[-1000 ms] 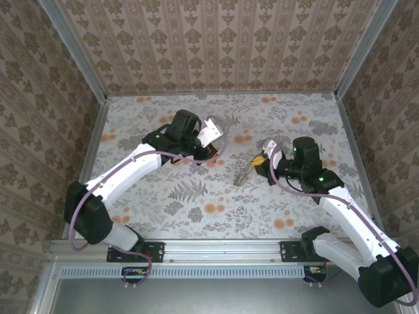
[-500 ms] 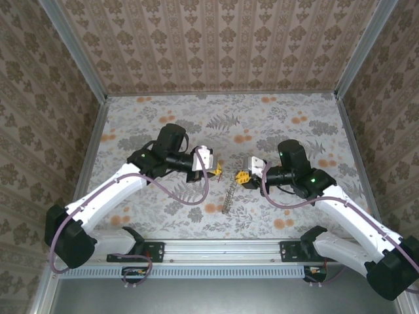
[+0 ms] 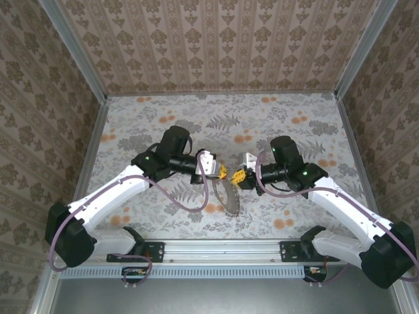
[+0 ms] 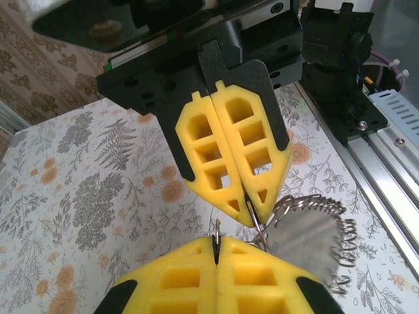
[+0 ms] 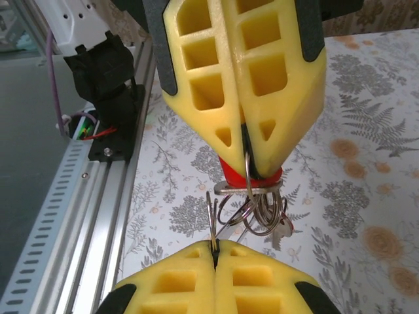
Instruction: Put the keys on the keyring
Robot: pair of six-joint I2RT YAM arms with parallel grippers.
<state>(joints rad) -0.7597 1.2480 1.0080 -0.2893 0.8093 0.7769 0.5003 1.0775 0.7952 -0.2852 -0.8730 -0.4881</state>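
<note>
My left gripper [image 3: 221, 172] and right gripper [image 3: 239, 176] meet tip to tip above the middle of the table, both shut. From them hangs the keyring [image 3: 228, 196], a grey beady loop [image 4: 325, 219]. In the right wrist view, a red-headed key [image 5: 250, 178] sits pinched in the left gripper [image 5: 252, 171], with several wire rings [image 5: 258, 208] and a silver key blade [image 5: 282, 230] dangling below. My right gripper [image 5: 214, 245] is shut on one thin ring [image 5: 213, 212]. From the left wrist, my left gripper [image 4: 216, 241] grips a thin metal edge, and the right gripper [image 4: 251, 218] clamps a wire.
Flowered cloth covers the table [image 3: 281, 124], and patterned walls close it in on three sides. An aluminium rail [image 3: 216, 252] runs along the near edge, carrying the right arm's base [image 4: 340, 59] and the left arm's base [image 5: 105, 85].
Both arms swung in toward the table's middle and nearer the front. The grippers, apart a second ago, now meet tip to tip with the keyring hanging between them.
</note>
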